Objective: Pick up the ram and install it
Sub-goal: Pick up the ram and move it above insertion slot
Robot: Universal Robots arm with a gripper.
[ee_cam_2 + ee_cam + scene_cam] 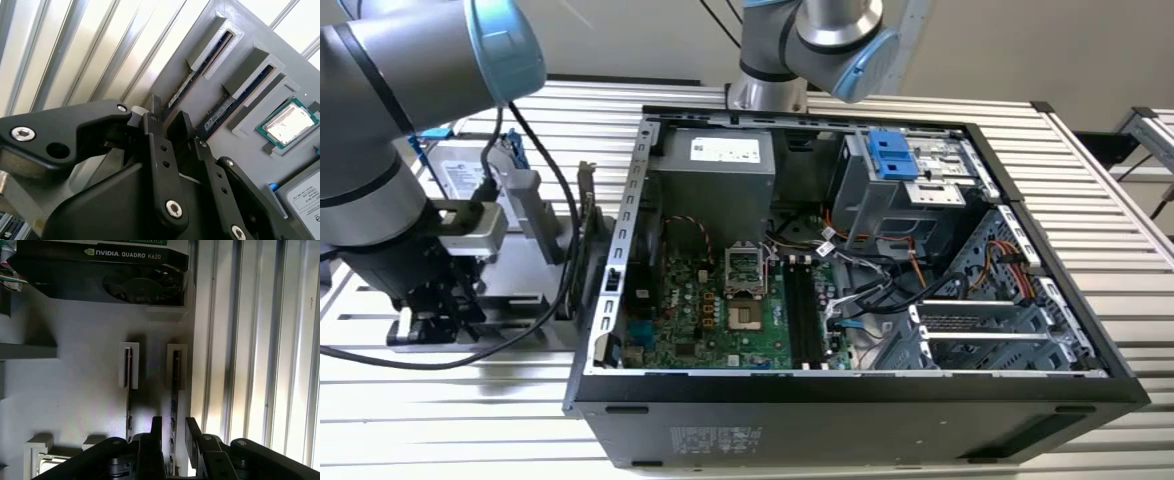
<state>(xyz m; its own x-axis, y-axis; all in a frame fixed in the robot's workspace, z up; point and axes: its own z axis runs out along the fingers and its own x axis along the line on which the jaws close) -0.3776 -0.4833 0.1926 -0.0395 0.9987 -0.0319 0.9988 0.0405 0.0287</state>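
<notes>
The black jaws stand apart, one on each side of the ram (175, 390), a long, thin, dark bluish circuit-board stick. It stands on edge in the outer slot of a grey plastic holder (75, 390) on the ribbed metal table (250, 365). The jaws seem not quite to touch it. A second similar stick (129, 390) sits in the neighbouring slot.

The black metal gripper (167, 114), fingers apart, straddles the dark bluish ram stick (197, 77) in the grey plastic holder plate's (240, 150) edge slot. A second matching stick (235, 97) stands in the neighbouring slot, beside a silver-lidded green processor chip (287, 122).
</notes>
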